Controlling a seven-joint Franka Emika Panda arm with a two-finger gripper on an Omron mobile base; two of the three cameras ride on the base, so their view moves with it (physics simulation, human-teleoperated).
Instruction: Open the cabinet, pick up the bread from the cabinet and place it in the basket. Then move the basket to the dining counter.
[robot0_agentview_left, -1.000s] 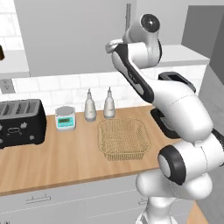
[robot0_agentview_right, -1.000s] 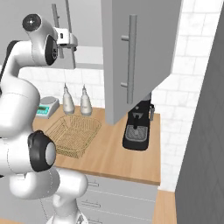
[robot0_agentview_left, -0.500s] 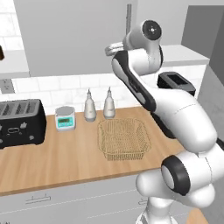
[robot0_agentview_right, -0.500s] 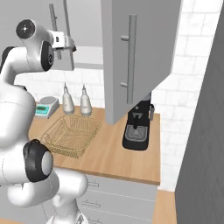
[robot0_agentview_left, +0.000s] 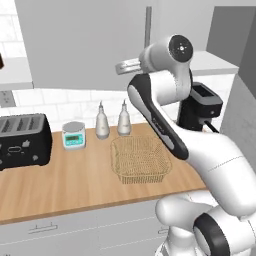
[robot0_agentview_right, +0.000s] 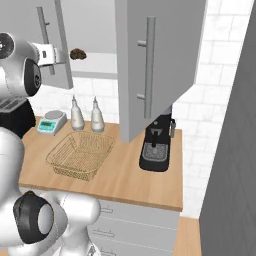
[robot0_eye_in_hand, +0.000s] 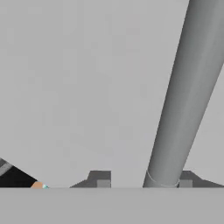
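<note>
Basket sat on the wooden worktop in the left base view, in front of two small bottles, with a kitchen scale and a black toaster further to its left. Above the basket the arm reached up to the cabinet, whose bar handle rose just over the wrist.

In the right base view the bread lay on the cabinet shelf, above and behind the basket. Both cabinet doors stood swung outward; the right door hung over a black coffee machine to the right of the basket.

In the hand view the gripper faced the flat door, fingertips apart, the bar handle passing between them, nearer the right tip. Whether they touched it I could not tell.
</note>
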